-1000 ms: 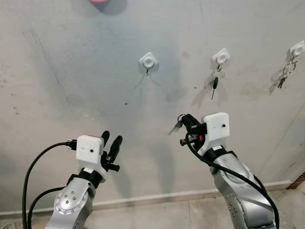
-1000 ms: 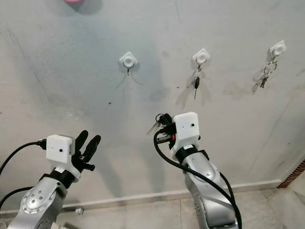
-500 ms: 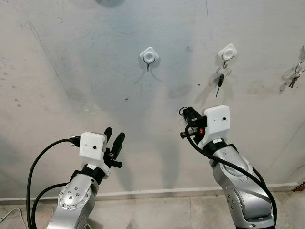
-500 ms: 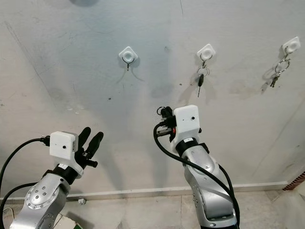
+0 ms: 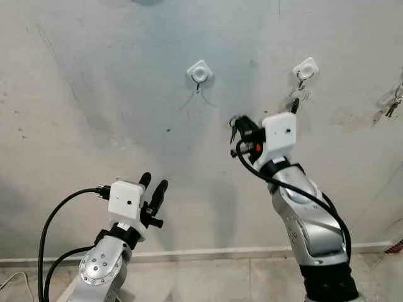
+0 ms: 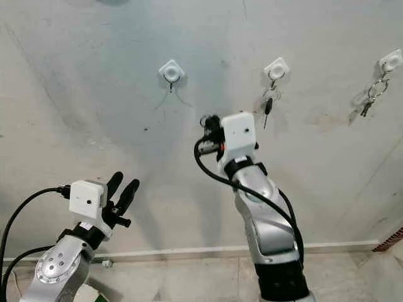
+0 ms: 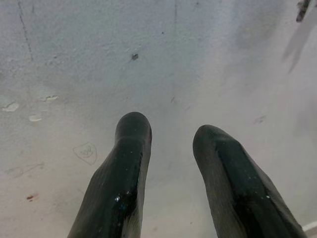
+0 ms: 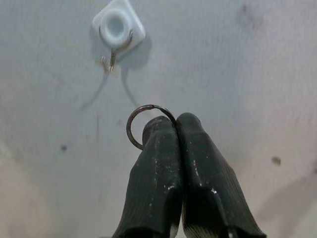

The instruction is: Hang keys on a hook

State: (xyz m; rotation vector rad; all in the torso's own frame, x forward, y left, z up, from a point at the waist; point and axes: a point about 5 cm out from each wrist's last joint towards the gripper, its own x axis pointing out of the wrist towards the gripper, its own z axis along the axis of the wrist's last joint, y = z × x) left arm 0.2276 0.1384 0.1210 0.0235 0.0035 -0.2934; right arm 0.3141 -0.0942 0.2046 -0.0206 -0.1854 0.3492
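A thin round metal key ring (image 8: 143,126) is pinched between the closed black fingers of the right gripper (image 8: 176,124), raised near the grey plaster wall (image 5: 94,94) and held just below the empty white diamond-shaped wall hook (image 8: 118,27), not yet touching it. A key hangs from the ring beside the fingers. The main risk is judged to be a miss: the wire prong of the hook is small, and if the ring is presented tilted or to one side, it could be scraped against the wall or dropped on release. Only a short arc of the ring is gripped, so it could also be twisted in the grasp. Two further white hooks are already occupied, one by a dark-headed key (image 6: 268,106), one by a small key bunch (image 6: 371,97). No containers are seen. The left gripper (image 5: 153,190) is held low with its fingers parted and nothing between them.
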